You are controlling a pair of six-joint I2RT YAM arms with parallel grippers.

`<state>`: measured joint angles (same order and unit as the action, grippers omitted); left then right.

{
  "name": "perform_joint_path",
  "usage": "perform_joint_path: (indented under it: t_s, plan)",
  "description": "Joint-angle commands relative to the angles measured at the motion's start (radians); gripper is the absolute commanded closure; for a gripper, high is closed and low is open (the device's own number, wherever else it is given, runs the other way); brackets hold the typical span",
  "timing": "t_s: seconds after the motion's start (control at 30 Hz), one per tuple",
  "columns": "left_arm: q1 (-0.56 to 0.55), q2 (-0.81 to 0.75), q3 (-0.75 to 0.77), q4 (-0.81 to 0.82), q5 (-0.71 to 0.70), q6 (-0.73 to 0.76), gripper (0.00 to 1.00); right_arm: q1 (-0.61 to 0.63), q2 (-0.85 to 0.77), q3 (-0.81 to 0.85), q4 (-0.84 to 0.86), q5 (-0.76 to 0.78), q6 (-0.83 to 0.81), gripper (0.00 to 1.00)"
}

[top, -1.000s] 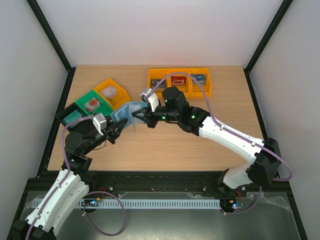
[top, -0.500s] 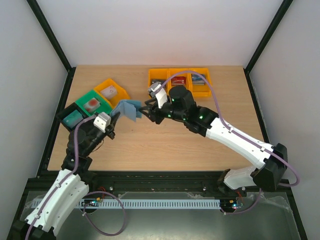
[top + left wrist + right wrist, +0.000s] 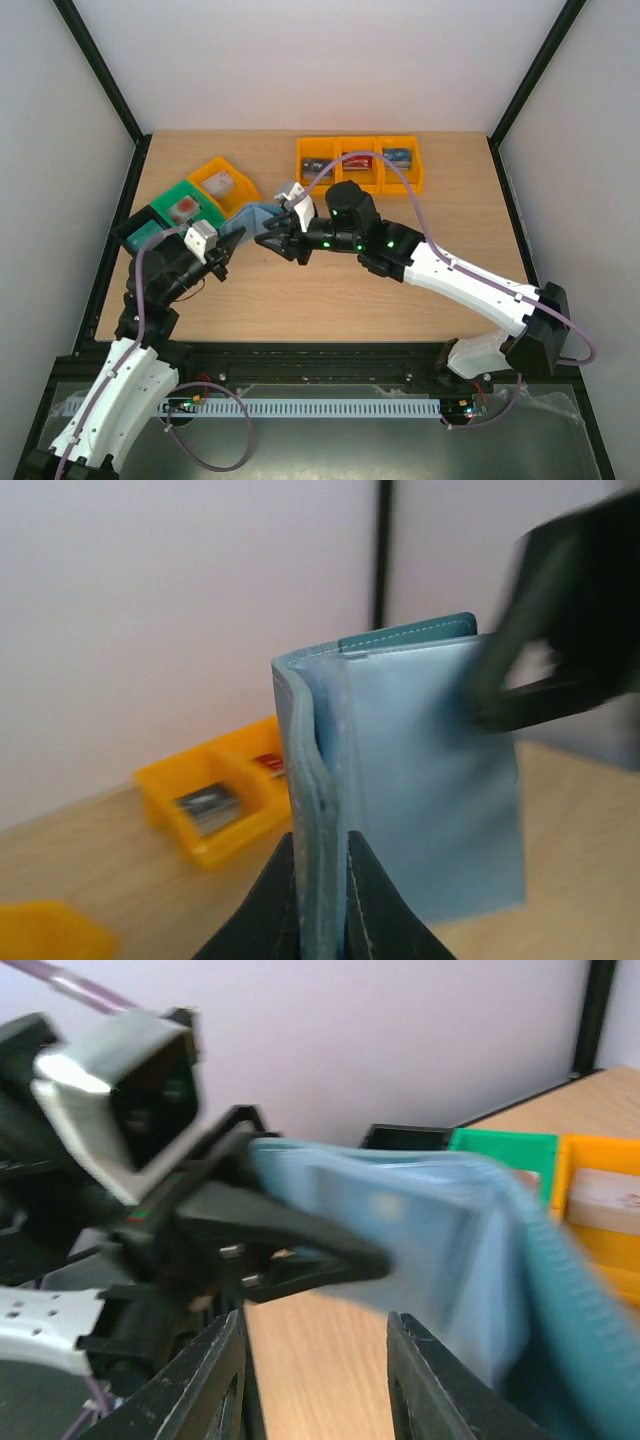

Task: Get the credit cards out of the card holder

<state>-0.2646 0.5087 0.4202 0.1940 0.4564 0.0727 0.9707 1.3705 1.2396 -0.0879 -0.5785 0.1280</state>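
The left pincer (image 3: 320,848) is clenching one edge of the card holder (image 3: 420,780), keeping it upright off the tabletop (image 3: 330,290), toward ten o'clock in the overhead view. The right pincer (image 3: 315,1322), jaws standing apart, is hovering at the holder's three o'clock side. If a tight card is tugged, such a thin pinch is likely to let the holder twist or slip. No credit cards are showing in the pockets. Pale wood is lying under it all, with orange bins (image 3: 360,163) at twelve o'clock and white walls around.
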Motion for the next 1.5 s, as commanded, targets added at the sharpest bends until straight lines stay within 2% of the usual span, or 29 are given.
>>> perform_joint_path:
  t_s: [0.0,0.17,0.23,0.27,0.4,0.43,0.53,0.67,0.73,0.8,0.93,1.03,1.1,1.13,1.17,1.2,1.3,1.47]
  plan:
    - [0.022,-0.012,0.016,0.152,0.298,-0.413,0.98,-0.025,0.008,0.012,-0.014,0.147,0.012,0.61]
    - [0.042,-0.031,0.01,0.203,0.439,-0.465,0.98,-0.087,-0.043,-0.017,-0.068,0.201,-0.002,0.59]
    - [0.046,-0.033,0.009,0.22,0.466,-0.487,0.98,-0.106,-0.072,-0.034,-0.071,0.224,-0.014,0.54]
    - [0.049,-0.033,0.007,0.231,0.479,-0.497,0.98,-0.109,-0.084,-0.042,-0.077,0.239,-0.028,0.48]
    - [0.054,-0.032,0.001,0.287,0.514,-0.529,0.98,-0.109,-0.093,-0.048,-0.121,0.164,-0.107,0.05]
    - [0.055,-0.032,0.0,0.295,0.523,-0.53,0.98,-0.109,-0.094,-0.049,-0.127,0.152,-0.119,0.01]
    - [0.055,-0.032,0.0,0.299,0.542,-0.523,0.98,-0.11,-0.106,-0.065,-0.124,0.111,-0.159,0.01]
    - [0.055,-0.035,-0.001,0.313,0.556,-0.52,0.98,-0.109,-0.117,-0.093,-0.091,-0.055,-0.191,0.0]
    - [0.054,-0.036,-0.007,0.32,0.558,-0.522,0.98,-0.11,-0.108,-0.093,-0.081,-0.122,-0.191,0.11]
    - [0.054,-0.039,-0.015,0.321,0.549,-0.524,0.98,-0.111,-0.102,-0.095,-0.07,-0.144,-0.184,0.34]
    - [0.057,-0.048,-0.033,0.342,0.533,-0.542,0.98,-0.11,-0.092,-0.091,-0.076,-0.156,-0.19,0.67]
    - [0.062,-0.052,-0.035,0.335,0.53,-0.543,0.98,-0.118,-0.096,-0.089,-0.075,-0.172,-0.191,0.97]
    - [0.069,-0.056,-0.03,0.305,0.526,-0.533,0.95,-0.135,-0.111,-0.094,-0.068,-0.182,-0.186,0.98]
    - [0.073,-0.06,-0.026,0.291,0.522,-0.53,0.85,-0.151,-0.118,-0.098,-0.065,-0.19,-0.182,0.98]
    - [0.081,-0.063,-0.019,0.277,0.521,-0.531,0.71,-0.166,-0.123,-0.103,-0.064,-0.2,-0.18,0.98]
    - [0.09,-0.067,-0.012,0.266,0.524,-0.532,0.64,-0.176,-0.129,-0.105,-0.067,-0.206,-0.179,0.98]
    - [0.108,-0.083,-0.008,0.243,0.532,-0.522,0.61,-0.188,-0.136,-0.103,-0.092,-0.223,-0.192,0.98]
    - [0.116,-0.089,-0.011,0.24,0.467,-0.506,0.55,-0.189,-0.131,-0.097,-0.1,-0.237,-0.183,0.98]
